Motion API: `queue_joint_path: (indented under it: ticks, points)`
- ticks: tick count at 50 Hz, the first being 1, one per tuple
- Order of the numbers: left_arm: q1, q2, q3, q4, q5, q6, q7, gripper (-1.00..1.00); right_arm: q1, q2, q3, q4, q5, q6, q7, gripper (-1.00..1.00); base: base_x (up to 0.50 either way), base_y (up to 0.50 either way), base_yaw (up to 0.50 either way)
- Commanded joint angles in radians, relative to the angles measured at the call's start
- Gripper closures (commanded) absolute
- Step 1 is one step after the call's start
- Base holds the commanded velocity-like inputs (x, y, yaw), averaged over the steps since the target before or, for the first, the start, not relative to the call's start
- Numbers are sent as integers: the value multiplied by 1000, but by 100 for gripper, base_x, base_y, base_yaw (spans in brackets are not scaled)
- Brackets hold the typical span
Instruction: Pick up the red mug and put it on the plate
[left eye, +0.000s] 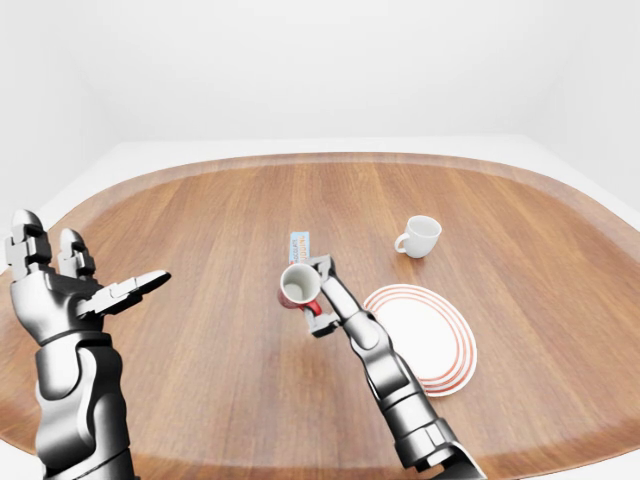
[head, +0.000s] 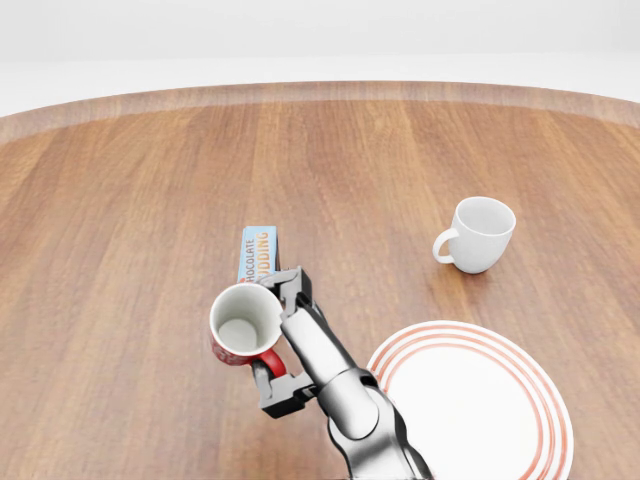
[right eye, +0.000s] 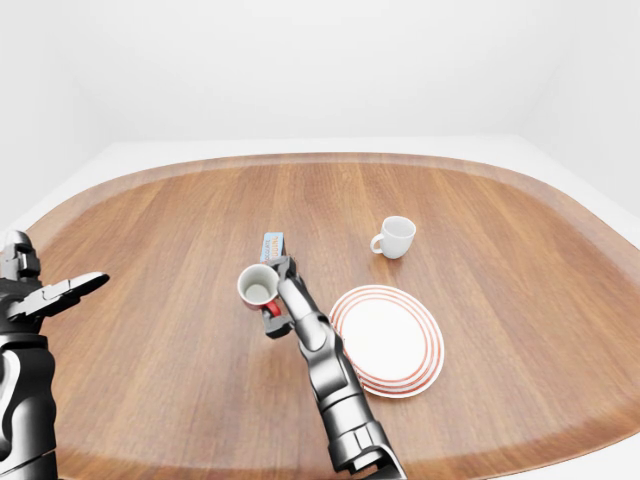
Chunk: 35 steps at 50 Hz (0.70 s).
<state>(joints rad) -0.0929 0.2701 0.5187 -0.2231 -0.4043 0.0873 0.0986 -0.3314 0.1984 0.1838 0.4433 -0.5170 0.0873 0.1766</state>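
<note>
The red mug (head: 243, 327), white inside, is held in my right hand (head: 283, 340), whose fingers close round its handle side. It hangs just above the wooden table (head: 120, 230), to the left of the plate. The white plate (head: 470, 410) with red rings lies at the lower right of the head view, empty. My left hand (left eye: 80, 290) is open and empty at the left of the left-eye view, raised above the table's edge.
A white cup (head: 478, 235) stands above the plate in the head view. A blue chocolate pudding box (head: 258, 254) stands just above the red mug.
</note>
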Motion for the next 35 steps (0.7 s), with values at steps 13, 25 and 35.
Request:
queue_joint_path:
  ticks: [13,25,35]
  points:
    - [-1,-1,-3,5,6,0,-1,-100,46,-361,-379,-314,370,0,-222,100,0,0,0]
    - [-4,2,-2,2,3,0,2,-100,17,-447,-406,-6,371,0,-383,100,0,0,0]
    - [-4,3,-2,4,4,0,1,-100,4,-487,-373,215,319,0,-399,100,0,0,0]
